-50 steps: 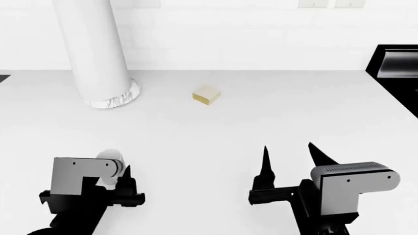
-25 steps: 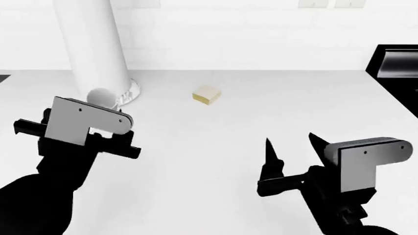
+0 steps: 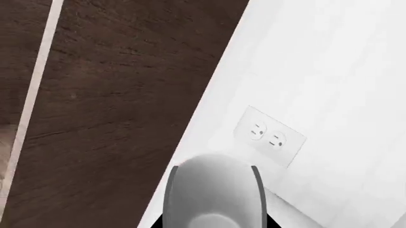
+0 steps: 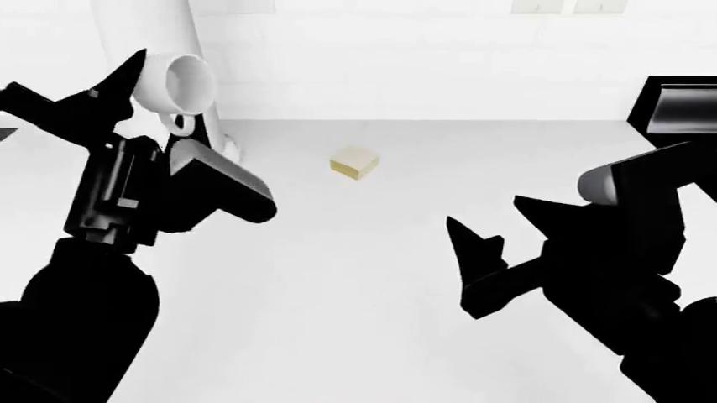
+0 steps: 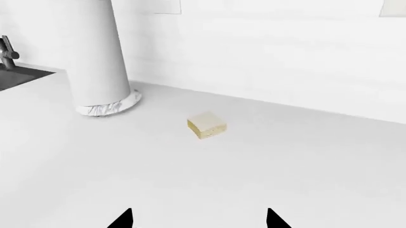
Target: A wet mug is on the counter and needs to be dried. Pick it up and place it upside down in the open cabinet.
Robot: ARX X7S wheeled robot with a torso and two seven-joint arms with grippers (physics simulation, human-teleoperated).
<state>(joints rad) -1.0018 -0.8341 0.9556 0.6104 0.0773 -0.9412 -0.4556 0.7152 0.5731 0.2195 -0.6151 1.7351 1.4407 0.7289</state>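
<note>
The glossy, pale cylindrical mug (image 4: 191,83) sits lifted clear of the smooth matte white counter (image 4: 370,252), pinched between the black fingers of the left gripper (image 4: 157,88), mouth toward two o'clock in the head view. The right gripper (image 4: 499,231) hangs empty, pointed jaws spread wide. At the counter's twelve o'clock lies a small yellow block (image 4: 354,163), beside the tall white column (image 5: 95,52).

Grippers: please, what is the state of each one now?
Left gripper: closed on the mug, lifted off the counter.
Right gripper: open, holding nothing.
</note>
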